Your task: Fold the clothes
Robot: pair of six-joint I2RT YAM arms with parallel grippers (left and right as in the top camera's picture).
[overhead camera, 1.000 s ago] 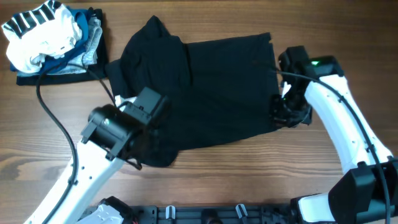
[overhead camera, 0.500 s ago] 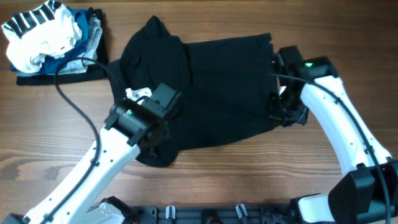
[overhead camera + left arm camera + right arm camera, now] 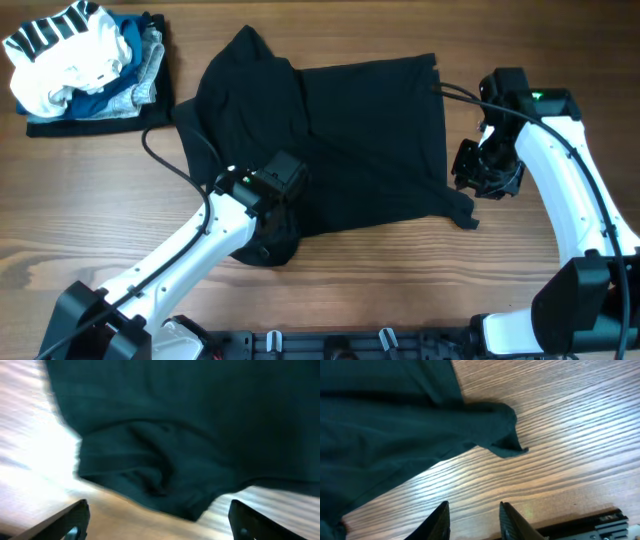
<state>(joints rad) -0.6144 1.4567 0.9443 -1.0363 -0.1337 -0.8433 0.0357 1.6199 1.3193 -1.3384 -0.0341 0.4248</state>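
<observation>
Black clothes (image 3: 350, 130) are lying in the middle of the wooden surface (image 3: 400, 280), stretching long from left to right. The left fingers (image 3: 75, 519) are standing wide apart and holding nothing. A bunched-up bit of cloth is sitting just in front of them, at the lower left of the black shape. The right fingers (image 3: 439, 521) are gaping a little, holding nothing too, and the pointy lower-right corner is lying just ahead. Each arm is sitting nearest its own end, so each one is likely reaching forward next.

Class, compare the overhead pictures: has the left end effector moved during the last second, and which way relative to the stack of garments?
Yes. The left end effector has moved toward the robot's right, farther from the garment stack.
</observation>
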